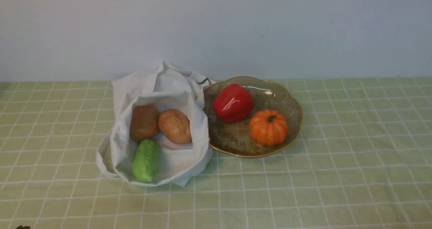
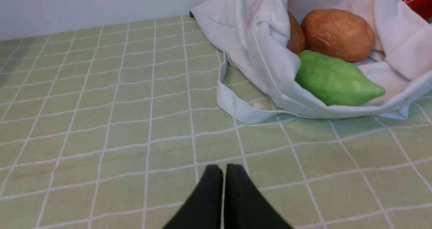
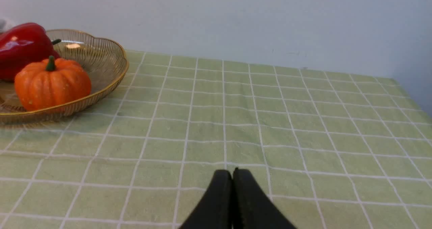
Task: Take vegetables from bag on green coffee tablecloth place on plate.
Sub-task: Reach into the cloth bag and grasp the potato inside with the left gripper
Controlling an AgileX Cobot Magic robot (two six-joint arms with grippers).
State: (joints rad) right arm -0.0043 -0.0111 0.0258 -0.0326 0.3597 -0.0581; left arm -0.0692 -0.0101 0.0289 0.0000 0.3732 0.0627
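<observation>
1. Held well above the cloth at the far left, my left gripper (image 2: 224, 170) has its 2 fingers together, with nothing between them.
2. The white bag (image 1: 168, 73) lies left of the plate, its mouth open towards me, a strap (image 1: 103, 158) looped on the green tablecloth (image 1: 324, 175).
3. Inside it are 3 vegetables: a dark brown potato (image 1: 143, 122) at the left, the green vegetable (image 1: 146, 161) nearer me, and a light tan potato (image 1: 174, 126) to their right.
4. The glass plate (image 1: 229, 143), just beside the bag, holds 2 things: a red pepper (image 1: 233, 103) and, right of it and nearer me, an orange pumpkin (image 1: 269, 127).
5. On the right, my right gripper (image 3: 234, 173) has its 2 fingers together, also empty.
</observation>
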